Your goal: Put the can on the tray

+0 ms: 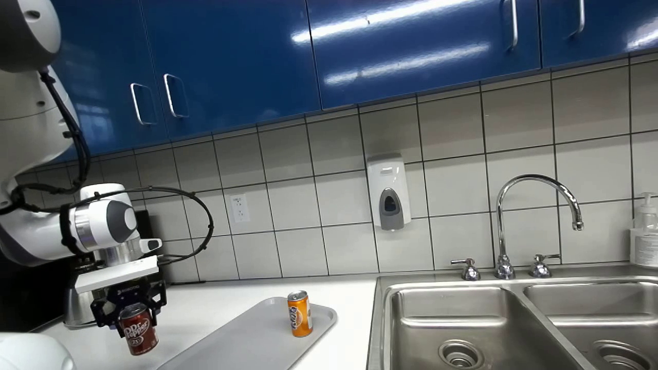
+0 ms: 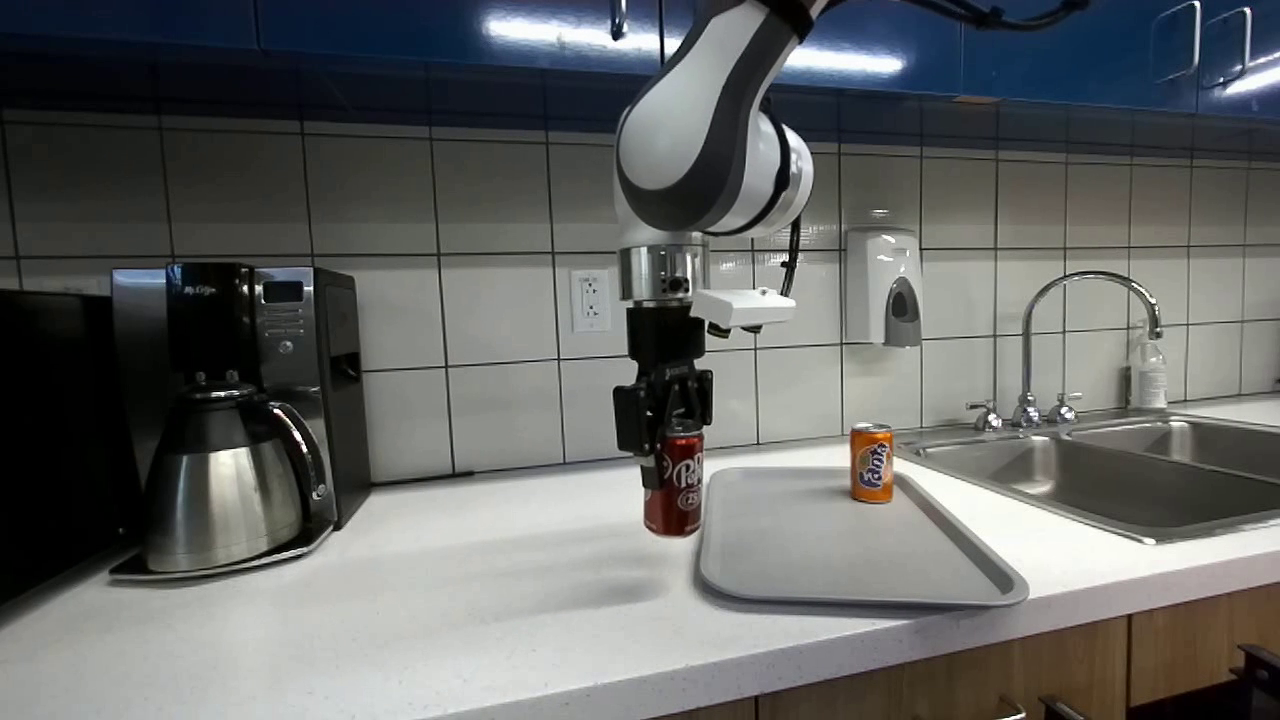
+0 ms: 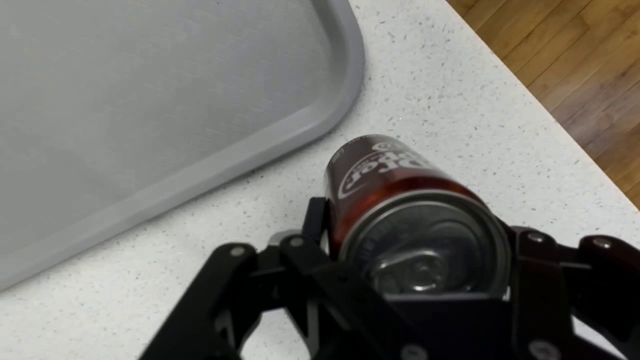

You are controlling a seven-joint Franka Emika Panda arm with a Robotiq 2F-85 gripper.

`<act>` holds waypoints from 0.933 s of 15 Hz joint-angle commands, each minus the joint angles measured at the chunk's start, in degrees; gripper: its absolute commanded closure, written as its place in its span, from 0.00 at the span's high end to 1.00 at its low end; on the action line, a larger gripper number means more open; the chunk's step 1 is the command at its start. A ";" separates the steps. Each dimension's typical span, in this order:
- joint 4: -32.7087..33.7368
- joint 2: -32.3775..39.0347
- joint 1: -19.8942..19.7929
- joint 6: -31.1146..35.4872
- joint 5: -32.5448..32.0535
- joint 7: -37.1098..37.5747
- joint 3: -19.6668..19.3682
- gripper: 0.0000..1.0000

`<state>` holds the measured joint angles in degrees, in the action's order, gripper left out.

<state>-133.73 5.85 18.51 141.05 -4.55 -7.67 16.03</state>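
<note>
The can (image 2: 684, 495) is dark red with white lettering and a pale metal top. It also shows in an exterior view (image 1: 139, 334) and in the wrist view (image 3: 395, 172). My gripper (image 2: 662, 462) is shut on the can's upper part, with a finger on either side in the wrist view (image 3: 413, 225). The can is roughly upright, held a little above the white counter. The flat grey tray (image 2: 850, 560) lies on the counter beside it; the tray also shows in an exterior view (image 1: 241, 339) and the wrist view (image 3: 175, 100). In the wrist view the can is just outside the tray's rounded corner.
An orange can (image 2: 871, 465) stands on the tray's far part. A coffee maker (image 2: 240, 410) with a steel carafe stands on the counter. The steel sink (image 1: 447, 308) and faucet (image 1: 534, 177) are beyond the tray. The counter's front edge (image 2: 700, 690) runs near the tray.
</note>
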 commanded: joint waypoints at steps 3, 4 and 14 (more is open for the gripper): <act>-2.46 -2.88 -1.96 -1.31 -1.70 1.67 -1.39 0.41; -2.78 -2.96 -2.27 -1.31 -1.85 1.75 -1.70 0.41; -5.77 -3.33 -4.76 -1.52 -5.12 3.93 -4.90 0.41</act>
<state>-137.66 5.48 14.86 141.03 -7.65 -6.03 11.52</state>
